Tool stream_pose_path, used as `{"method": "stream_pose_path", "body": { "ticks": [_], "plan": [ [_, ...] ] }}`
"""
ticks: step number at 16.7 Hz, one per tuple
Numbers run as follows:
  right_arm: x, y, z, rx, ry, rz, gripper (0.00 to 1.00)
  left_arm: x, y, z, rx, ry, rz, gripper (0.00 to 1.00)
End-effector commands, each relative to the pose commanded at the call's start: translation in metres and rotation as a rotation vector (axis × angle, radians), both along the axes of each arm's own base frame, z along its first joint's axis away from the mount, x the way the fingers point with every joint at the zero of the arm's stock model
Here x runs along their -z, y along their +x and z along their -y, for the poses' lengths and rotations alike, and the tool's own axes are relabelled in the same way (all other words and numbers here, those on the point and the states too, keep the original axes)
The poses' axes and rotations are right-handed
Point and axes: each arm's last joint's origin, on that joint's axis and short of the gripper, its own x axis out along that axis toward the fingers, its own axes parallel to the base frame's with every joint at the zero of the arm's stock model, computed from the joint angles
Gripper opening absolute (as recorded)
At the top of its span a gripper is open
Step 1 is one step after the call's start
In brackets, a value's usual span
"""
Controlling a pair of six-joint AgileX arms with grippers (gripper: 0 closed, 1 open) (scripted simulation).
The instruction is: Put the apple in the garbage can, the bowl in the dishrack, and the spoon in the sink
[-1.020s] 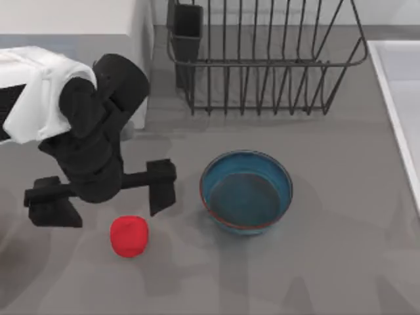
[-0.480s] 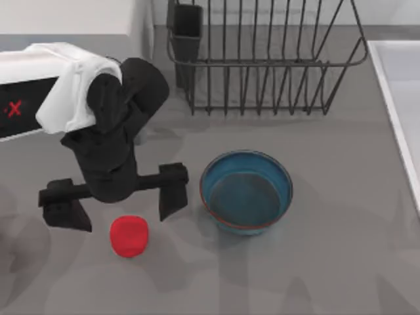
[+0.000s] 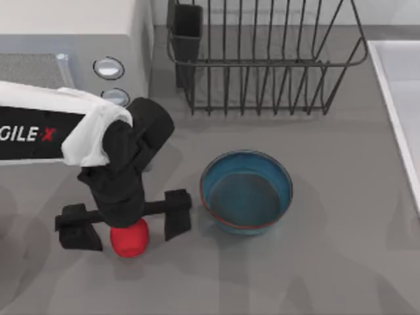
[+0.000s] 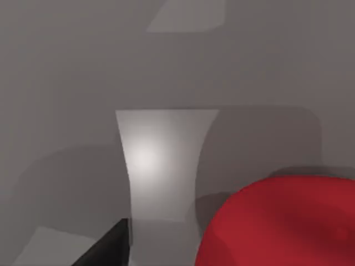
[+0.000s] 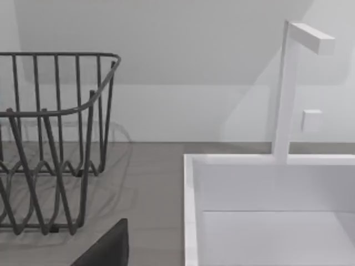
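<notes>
One apple (image 3: 131,238), one bowl (image 3: 246,192), one dishrack (image 3: 262,59), one sink (image 5: 266,210), one microwave (image 3: 72,59)

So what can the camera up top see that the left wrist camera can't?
The top view alone shows the left gripper open over the apple, plus the bowl, dishrack, microwave and sink. The left wrist view alone adds a close look at the grey table beside the apple. Both share the apple and the table.
</notes>
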Motion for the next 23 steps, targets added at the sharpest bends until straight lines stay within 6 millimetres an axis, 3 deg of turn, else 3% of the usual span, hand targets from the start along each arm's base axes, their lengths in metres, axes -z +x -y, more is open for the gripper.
{"method": "stream_pose_path", "body": {
  "ticks": [5,18,23],
  "plan": [
    [0.0000,0.0000,0.0000,0.000,0.000,0.000,1.00,0.0052,-0.0007,-0.0002,0.000,0.002,-0.004,1.00],
    [0.0000,0.0000,0.0000,0.000,0.000,0.000,1.00,0.0052,-0.0007,-0.0002,0.000,0.002,-0.004,0.02],
    [0.0000,0.0000,0.0000,0.000,0.000,0.000,1.00,0.0052,-0.0007,-0.0002,0.000,0.002,-0.004,0.00]
  ]
}}
